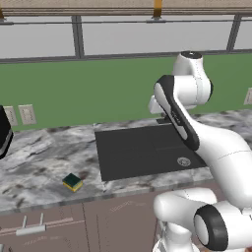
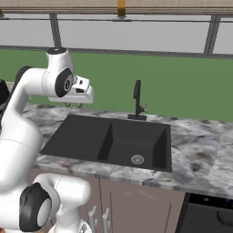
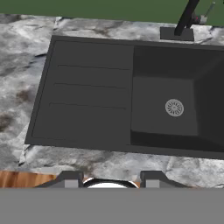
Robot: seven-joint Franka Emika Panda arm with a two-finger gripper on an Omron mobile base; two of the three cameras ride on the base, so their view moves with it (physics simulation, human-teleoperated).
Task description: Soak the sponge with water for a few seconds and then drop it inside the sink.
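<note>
My gripper [image 3: 108,178] hangs high over sink [image 3: 89,94], jaws narrow, holding nothing. Sponge [image 1: 73,182] sits on counter [image 1: 44,152], well left of sink.

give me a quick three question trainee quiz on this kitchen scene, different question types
1. True or false: the sponge lies inside the sink.
2. Multiple choice: the drain sits in A) the ribbed draining side, B) the deep basin, C) the counter.
3. Fill in: no water runs from the ___.

Key
1. False: it lies on the counter, left of the sink in the left base view.
2. B
3. faucet
</note>
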